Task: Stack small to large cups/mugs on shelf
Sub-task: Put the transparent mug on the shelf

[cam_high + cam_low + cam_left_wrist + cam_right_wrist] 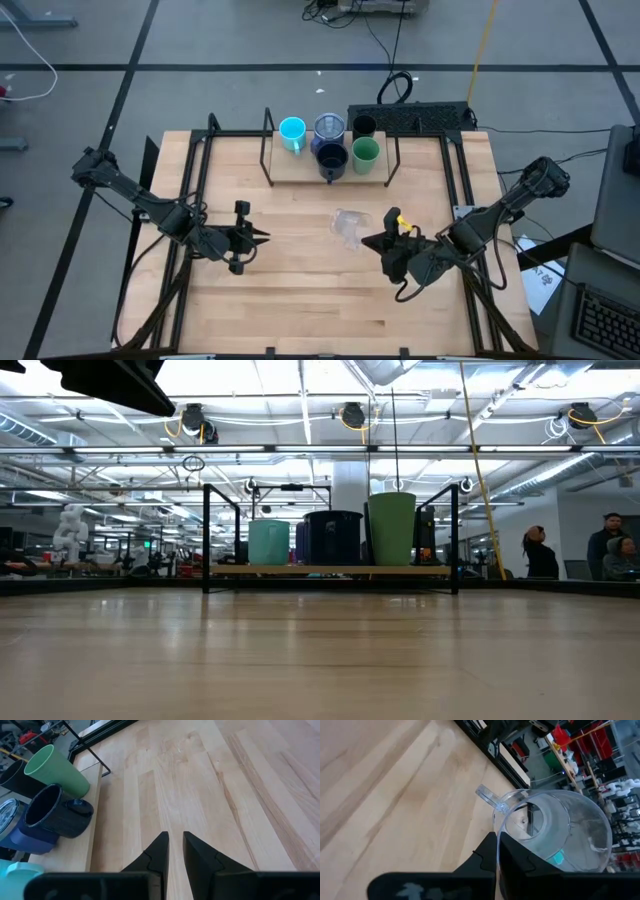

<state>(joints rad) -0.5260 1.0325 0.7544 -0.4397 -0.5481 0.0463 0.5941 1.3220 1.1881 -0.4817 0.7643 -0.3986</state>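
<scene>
On the shelf point(300, 170) at the table's far side stand the cyan mug point(292, 131), the blue-purple mug point(329, 126), the dark tumbler point(364, 127), the black mug point(331, 158) and the green cup point(365, 152). The low view shows the cyan mug point(268, 542), black mug point(333, 538) and green cup point(392, 528) upright on the board. The clear cup point(349, 227) is near the table's middle, in my right gripper point(375, 240), which is shut on it. My left gripper point(262, 237) is slightly open over bare table, left of the middle. My right gripper holds the clear cup by its rim point(496, 827), close to the handle point(487, 795), with one finger outside the wall and one inside. It comes roughly level from the table's right. The cup lies tipped, mouth toward the gripper; whether it touches the table I cannot tell.
A black metal frame point(200, 160) runs along the table's sides. The shelf's thin black legs point(206, 540) stand at its ends. A dark power strip point(410, 115) lies behind the shelf. People stand point(610, 545) in the room beyond the table.
</scene>
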